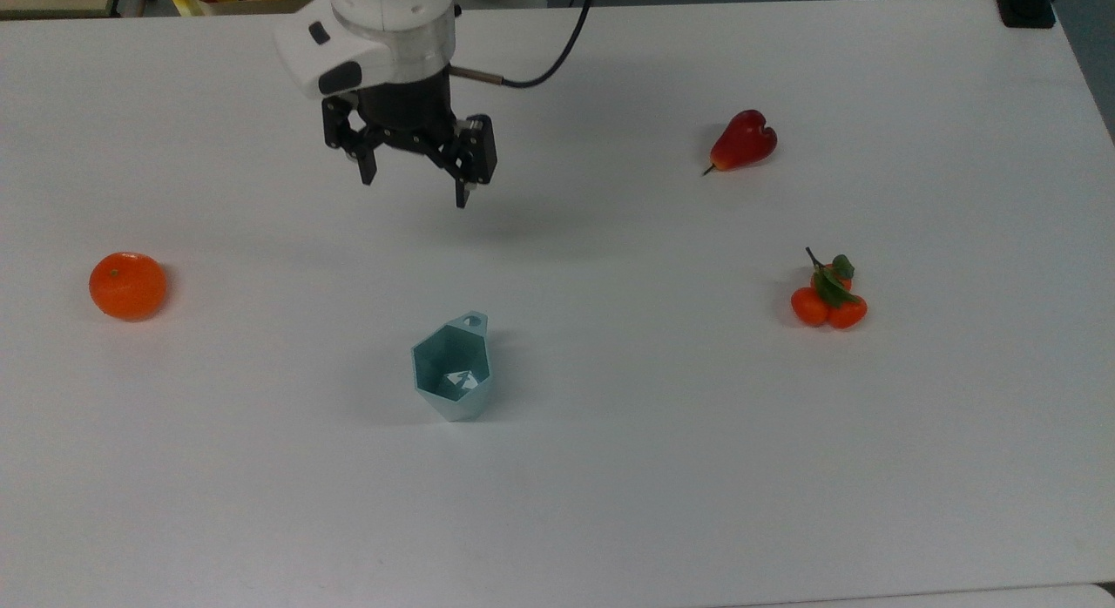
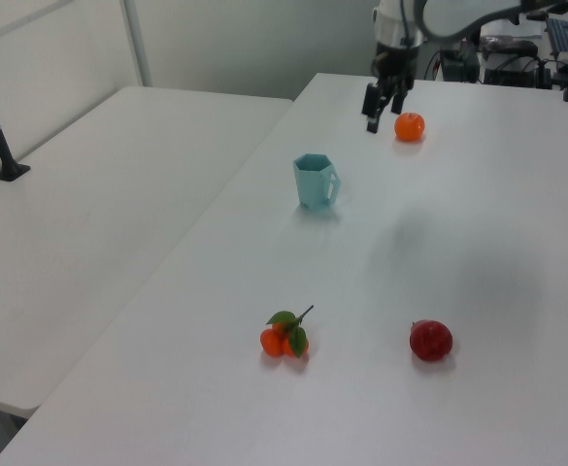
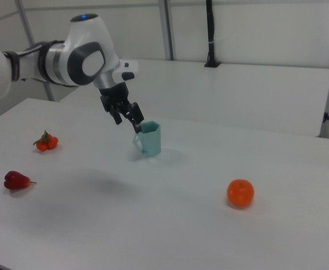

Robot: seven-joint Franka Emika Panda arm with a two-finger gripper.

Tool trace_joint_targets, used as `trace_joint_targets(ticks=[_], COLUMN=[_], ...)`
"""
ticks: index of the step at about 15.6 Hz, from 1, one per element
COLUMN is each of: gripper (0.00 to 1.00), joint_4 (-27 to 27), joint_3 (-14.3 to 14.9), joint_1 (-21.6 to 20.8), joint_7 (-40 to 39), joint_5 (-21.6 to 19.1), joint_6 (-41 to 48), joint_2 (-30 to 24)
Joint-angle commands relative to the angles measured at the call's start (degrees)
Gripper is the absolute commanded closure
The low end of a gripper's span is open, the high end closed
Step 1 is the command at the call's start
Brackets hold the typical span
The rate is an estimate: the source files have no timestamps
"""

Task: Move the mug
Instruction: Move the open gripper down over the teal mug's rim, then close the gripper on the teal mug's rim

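Observation:
The mug [image 1: 452, 371] is a pale teal faceted cup standing upright on the white table [image 1: 610, 469], its small tab handle pointing toward the top view's upper right. It also appears in the left view [image 2: 315, 182] and the right view [image 3: 149, 138]. My gripper [image 1: 415, 179] hangs open above the table, well short of the mug toward the top view's upper edge, with nothing between its fingers. The left view has my gripper [image 2: 377, 111] beyond the mug, and in the right view my gripper [image 3: 127, 120] is up and to the left of the mug's rim.
An orange [image 1: 127, 285] lies at the top view's left. A red pear-shaped fruit [image 1: 743, 141] and a cluster of small leafy oranges [image 1: 828, 298] lie at the top view's right. A second white table [image 2: 99, 204] adjoins in the left view.

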State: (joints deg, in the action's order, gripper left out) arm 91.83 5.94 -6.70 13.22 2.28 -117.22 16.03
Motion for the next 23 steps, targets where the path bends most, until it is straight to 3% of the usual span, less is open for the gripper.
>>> trace_joint_targets(ticks=[1, 10, 12, 18, 23], gripper=[0.0, 0.0, 0.07, 0.4, 0.77], joint_4=[-0.95, -2.18, -2.18, -2.1, -2.1], joint_3=[0.47, 0.47, 0.47, 0.47, 0.47], joint_1=[-2.17, -3.93, -4.37, -4.46, -4.46], joint_7=[4.79, 9.9, 9.9, 9.9, 9.9], joint_5=[0.36, 2.9, 4.14, 4.23, 5.02], joint_6=[-7.04, -17.25, -17.43, -21.56, -21.56], joint_2=[4.62, 13.5, 14.82, 16.32, 16.23])
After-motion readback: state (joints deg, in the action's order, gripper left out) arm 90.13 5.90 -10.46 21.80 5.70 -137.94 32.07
